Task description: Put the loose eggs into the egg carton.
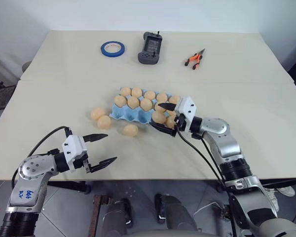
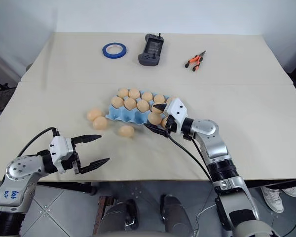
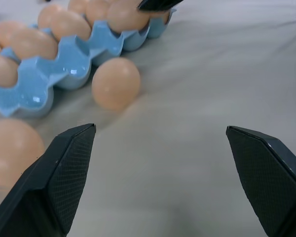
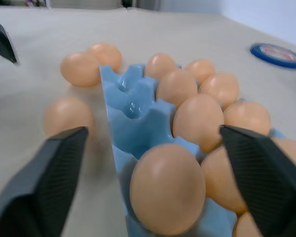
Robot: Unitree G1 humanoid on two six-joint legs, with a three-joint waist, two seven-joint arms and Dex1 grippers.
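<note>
Nearest the head camera, the left gripper (image 1: 102, 148) hangs above the table (image 1: 266, 113) near its front edge, its two black fingers spread wide and grasping nothing. Three loose eggs lie on the tabletop: two (image 1: 97, 114) (image 1: 104, 122) touching just off the left end of the egg carton (image 1: 123, 113), and a third (image 1: 130, 130) just in front of its near row. That light blue carton sits mid-table with at least eleven eggs in its cups and three empty cups at the front left. At its right end the right gripper (image 1: 159, 116) is released, fingers spread either side of an egg (image 4: 167, 187) seated in the near row. Farther back lie one blue tape ring (image 1: 112, 48), one grey handheld controller (image 1: 150, 48) and one pair of orange-handled pliers (image 1: 194, 59).
</note>
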